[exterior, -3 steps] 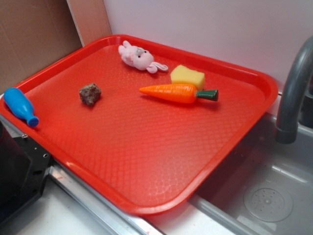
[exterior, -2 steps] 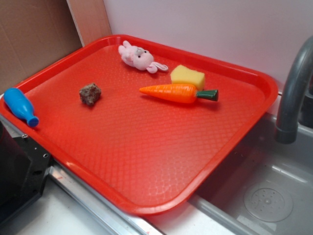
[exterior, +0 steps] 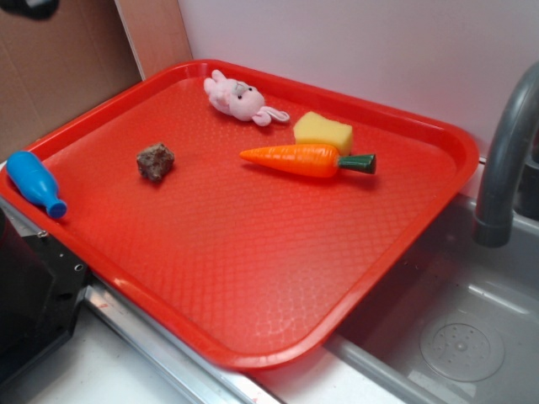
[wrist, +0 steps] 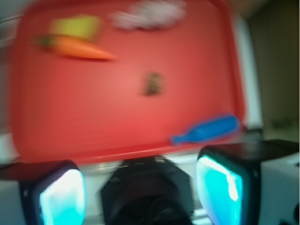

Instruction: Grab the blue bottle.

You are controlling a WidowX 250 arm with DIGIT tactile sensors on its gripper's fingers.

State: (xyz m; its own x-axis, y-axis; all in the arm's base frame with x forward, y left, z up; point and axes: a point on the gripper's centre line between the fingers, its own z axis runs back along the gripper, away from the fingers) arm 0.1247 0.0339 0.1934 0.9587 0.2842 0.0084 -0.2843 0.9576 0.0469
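Blue bottle point(exterior: 34, 183): laid on its side at the left edge of the frame in the exterior view, resting against the left rim of the tray, mouth pointed toward the lower right. In the blurred wrist view it point(wrist: 208, 130) is seen at the lower right, near the tray's close edge.
Claw point(wrist: 140, 194): seen in the wrist view, at the bottom of the frame, and in part at the top left corner of the exterior view; the two fingers point(wrist: 220, 187) are spread wide apart and nothing is held between them. It is kept well apart from the bottle.
Tray point(exterior: 253, 278): red, textured, filling most of the exterior view.
Brown lump point(exterior: 156, 161): placed right of the bottle, in the tray's left half.
Carrot point(exterior: 307, 159): laid near the centre-top, green end pointed right.
Yellow block point(exterior: 322, 130): set just behind the carrot.
Pink plush bunny point(exterior: 238, 98): lying near the tray's upper edge.
Faucet point(exterior: 505, 160): grey, curved, at the right edge.
Sink point(exterior: 463, 328): located at the lower right, partly under the tray.
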